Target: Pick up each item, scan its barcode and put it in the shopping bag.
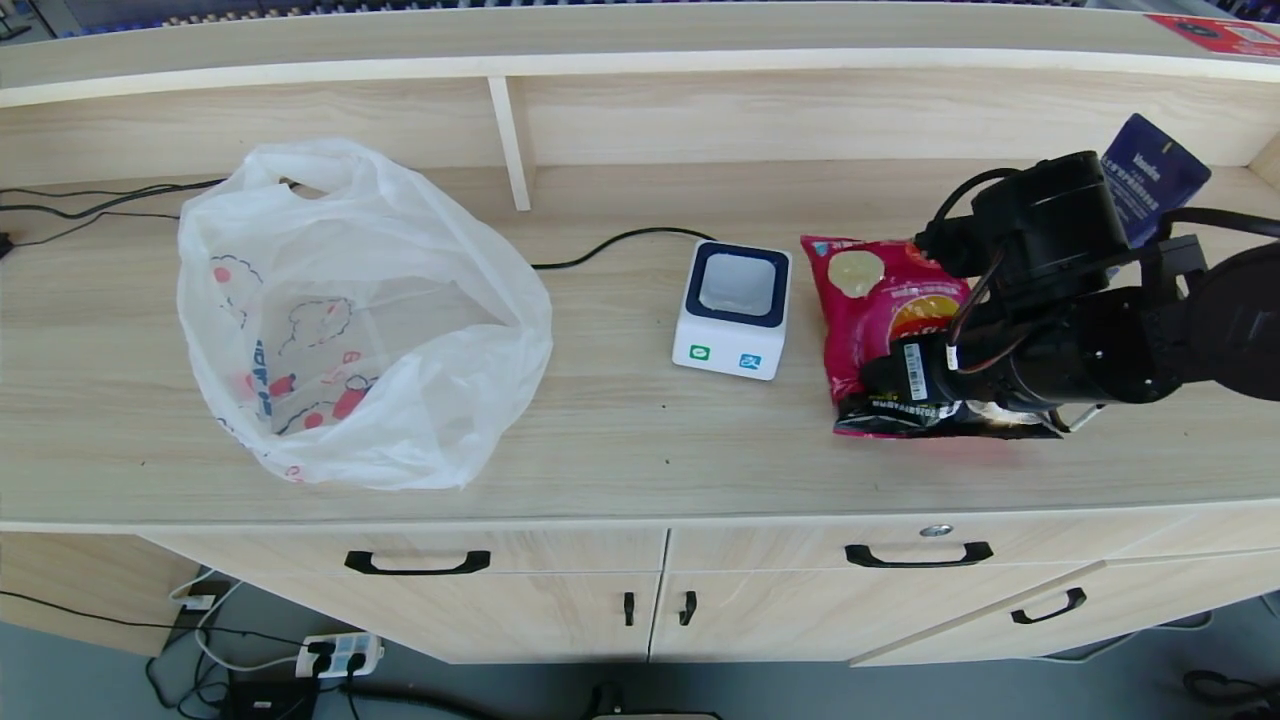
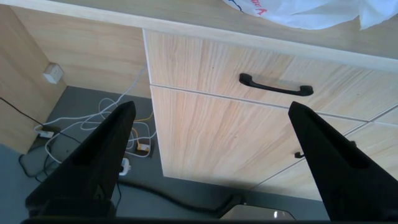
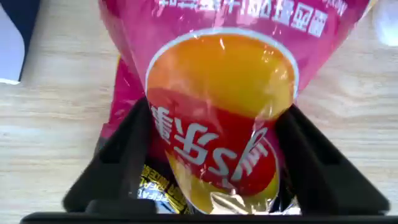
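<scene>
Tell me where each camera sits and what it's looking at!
Head view: on the robot's head, looking down at the counter with shopping bag, scanner and chip bag; the right arm shows.
Left wrist view: on the left wrist, held low, facing a drawer handle; the open left tool shows.
Right wrist view: on the right wrist, looking down at the chip bag, straddled by the open right tool.
Shared: head and right wrist views both show the chip bag.
</scene>
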`<state>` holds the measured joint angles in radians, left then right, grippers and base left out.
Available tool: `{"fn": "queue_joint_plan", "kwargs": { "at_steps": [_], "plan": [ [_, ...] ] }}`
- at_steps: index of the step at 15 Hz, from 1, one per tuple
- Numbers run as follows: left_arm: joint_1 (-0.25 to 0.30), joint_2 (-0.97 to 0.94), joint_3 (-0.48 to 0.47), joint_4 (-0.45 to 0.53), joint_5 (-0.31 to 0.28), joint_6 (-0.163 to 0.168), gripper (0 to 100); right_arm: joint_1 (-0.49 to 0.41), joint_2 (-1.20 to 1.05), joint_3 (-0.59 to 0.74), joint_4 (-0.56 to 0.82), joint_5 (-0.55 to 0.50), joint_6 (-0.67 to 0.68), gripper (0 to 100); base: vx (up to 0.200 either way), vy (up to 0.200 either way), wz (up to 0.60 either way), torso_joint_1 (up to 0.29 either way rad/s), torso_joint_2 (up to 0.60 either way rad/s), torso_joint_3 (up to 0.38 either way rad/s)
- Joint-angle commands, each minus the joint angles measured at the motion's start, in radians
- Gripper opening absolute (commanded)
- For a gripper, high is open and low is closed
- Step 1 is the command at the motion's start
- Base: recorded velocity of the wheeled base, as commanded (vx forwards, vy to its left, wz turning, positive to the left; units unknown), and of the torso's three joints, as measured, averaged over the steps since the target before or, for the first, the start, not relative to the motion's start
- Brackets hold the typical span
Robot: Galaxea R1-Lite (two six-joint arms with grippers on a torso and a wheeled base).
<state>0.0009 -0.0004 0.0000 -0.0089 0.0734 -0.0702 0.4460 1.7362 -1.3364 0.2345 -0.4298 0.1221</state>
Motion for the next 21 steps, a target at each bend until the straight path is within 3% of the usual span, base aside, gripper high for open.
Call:
{"fn": "queue_joint_plan", "kwargs": {
  "at_steps": [1, 11, 15, 17, 21],
  "plan": [
    [0.001, 0.0, 0.0, 0.0, 0.0, 0.0, 100, 0.03, -0.029, 0.037, -0.001, -0.001, 0.024, 0, 0.0, 0.0, 0.0, 0.0, 0.0, 0.0],
    [0.001, 0.0, 0.0, 0.0, 0.0, 0.0, 100, 0.074, -0.199, 0.103, -0.066, 0.034, 0.045, 0, 0.0, 0.0, 0.0, 0.0, 0.0, 0.0],
    [0.001, 0.0, 0.0, 0.0, 0.0, 0.0, 100, 0.086, -0.382, 0.198, -0.07, 0.031, 0.1, 0, 0.0, 0.0, 0.0, 0.0, 0.0, 0.0],
    [0.001, 0.0, 0.0, 0.0, 0.0, 0.0, 100, 0.174, -0.504, 0.313, -0.172, 0.031, 0.105, 0, 0.0, 0.0, 0.0, 0.0, 0.0, 0.0],
    [0.001, 0.0, 0.0, 0.0, 0.0, 0.0, 100, 0.385, -0.606, 0.595, -0.595, 0.055, 0.2, 0, 0.0, 0.0, 0.0, 0.0, 0.0, 0.0]
  ]
}}
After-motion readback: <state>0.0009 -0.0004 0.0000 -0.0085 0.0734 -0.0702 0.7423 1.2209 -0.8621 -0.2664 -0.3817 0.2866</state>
